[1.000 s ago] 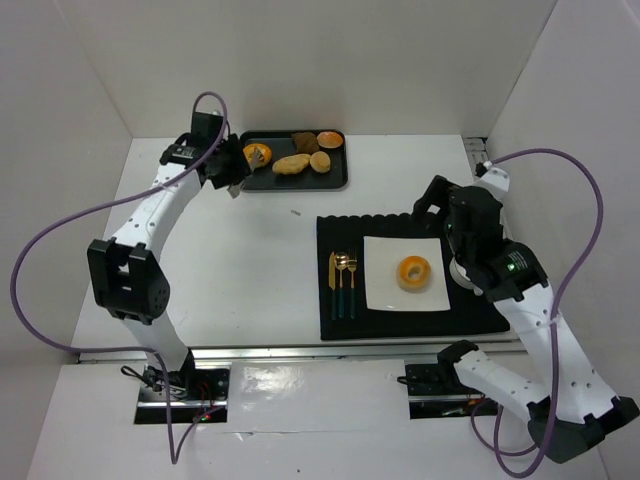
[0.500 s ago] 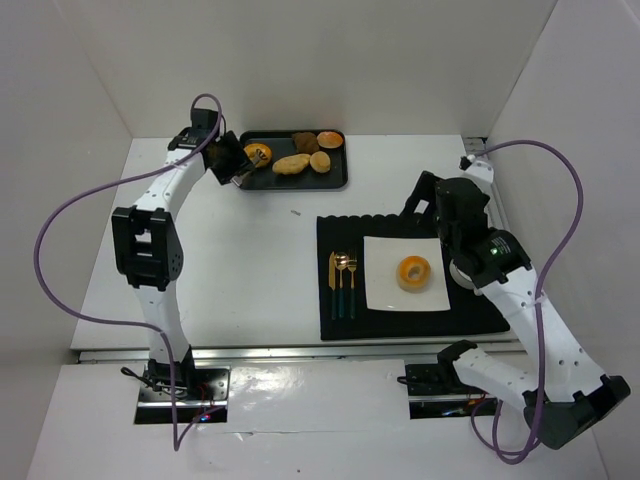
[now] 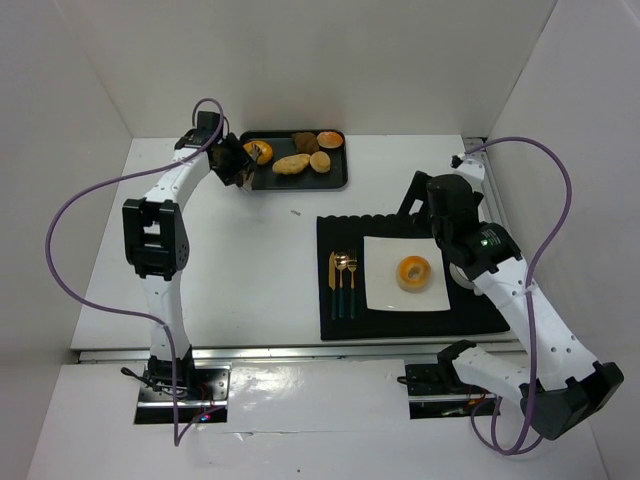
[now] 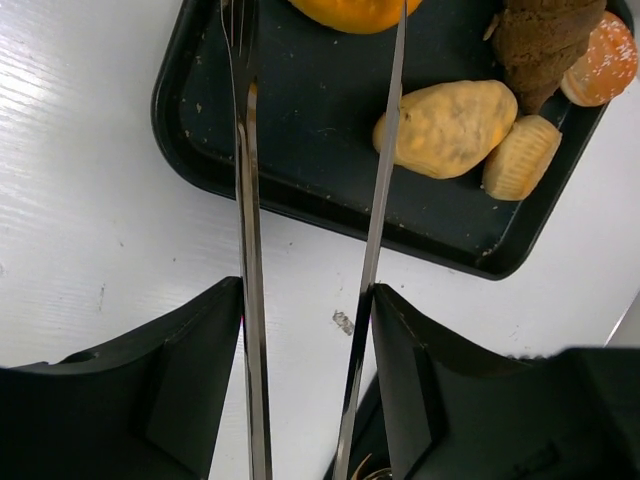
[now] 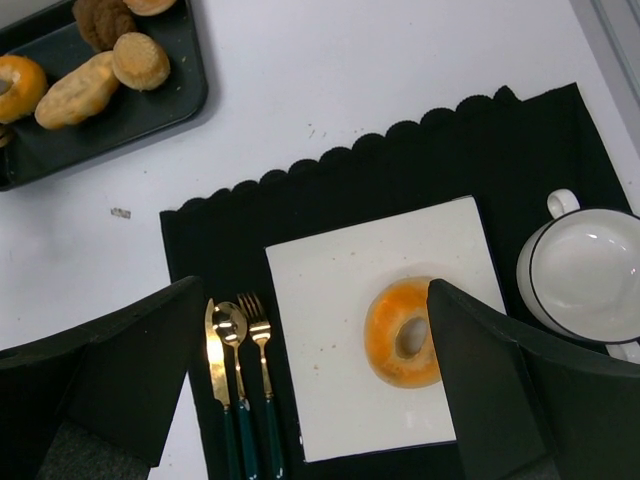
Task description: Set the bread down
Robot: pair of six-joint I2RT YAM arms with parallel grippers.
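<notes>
Left jaws open over the tray (image 4: pixel 300 150), right jaws open too, we must next lower and pinch a roll (image 4: pixel 445 128).

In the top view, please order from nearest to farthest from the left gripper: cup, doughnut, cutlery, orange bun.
1. orange bun, in the tray beside the left gripper.
2. cutlery, on the mat's left side.
3. doughnut, on the plate.
4. cup, right of the plate.
</notes>
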